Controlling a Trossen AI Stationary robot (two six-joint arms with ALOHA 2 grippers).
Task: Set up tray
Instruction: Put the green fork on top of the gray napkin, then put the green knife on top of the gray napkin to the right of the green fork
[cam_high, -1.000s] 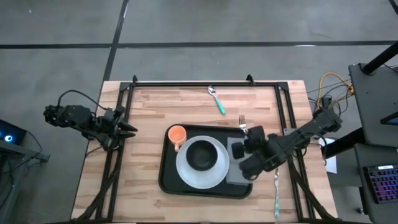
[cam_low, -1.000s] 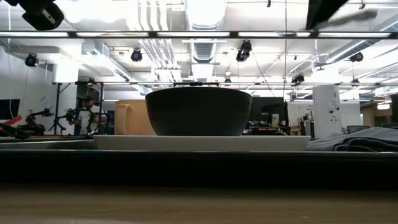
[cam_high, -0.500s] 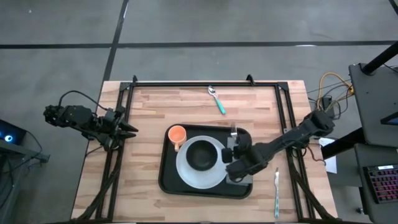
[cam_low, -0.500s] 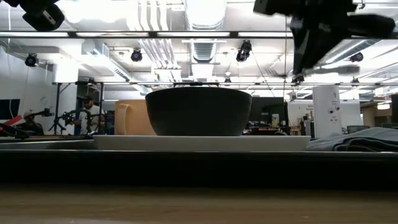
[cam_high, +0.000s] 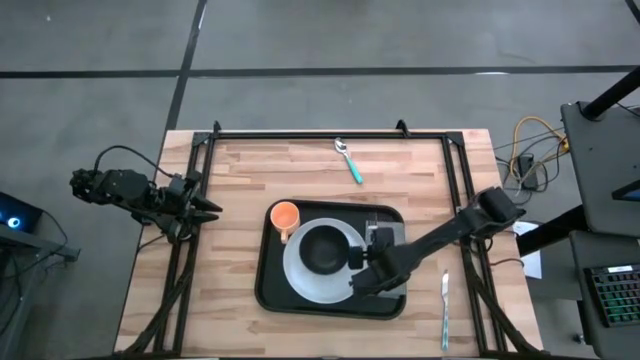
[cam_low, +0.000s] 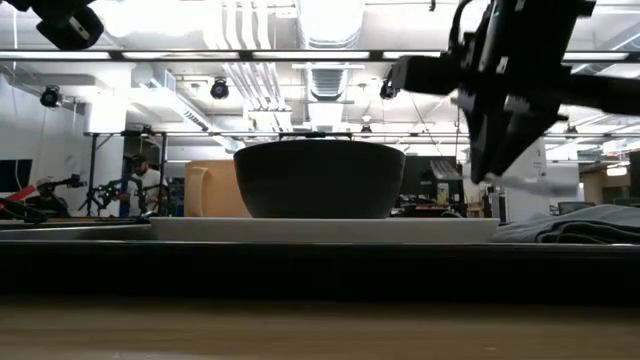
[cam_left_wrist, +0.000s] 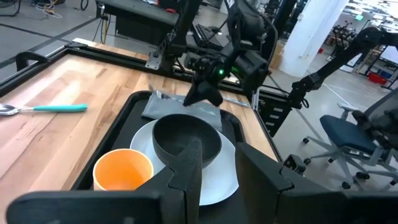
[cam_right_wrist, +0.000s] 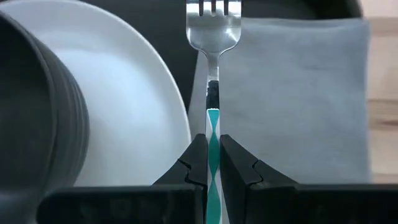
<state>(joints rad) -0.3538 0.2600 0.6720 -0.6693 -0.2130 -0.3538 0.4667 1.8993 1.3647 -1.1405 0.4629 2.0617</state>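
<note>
Gripping a fork (cam_right_wrist: 213, 25) by its teal handle, my right gripper (cam_right_wrist: 212, 158) is clamped shut on it, above the grey napkin's (cam_right_wrist: 292, 93) edge beside the white plate (cam_right_wrist: 130, 106). The black tray (cam_high: 272, 290) lies mid-table, carrying plate, dark bowl (cam_high: 322, 248), orange cup (cam_high: 285, 215) and napkin. My left gripper (cam_high: 205, 207) waits at the table's left edge, fingers slightly parted, holding nothing.

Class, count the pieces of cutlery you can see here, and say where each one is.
3. A spoon lies on the table beyond the tray. A knife lies on the table right of the tray. A fork is held in the right gripper above the napkin's edge.
</note>
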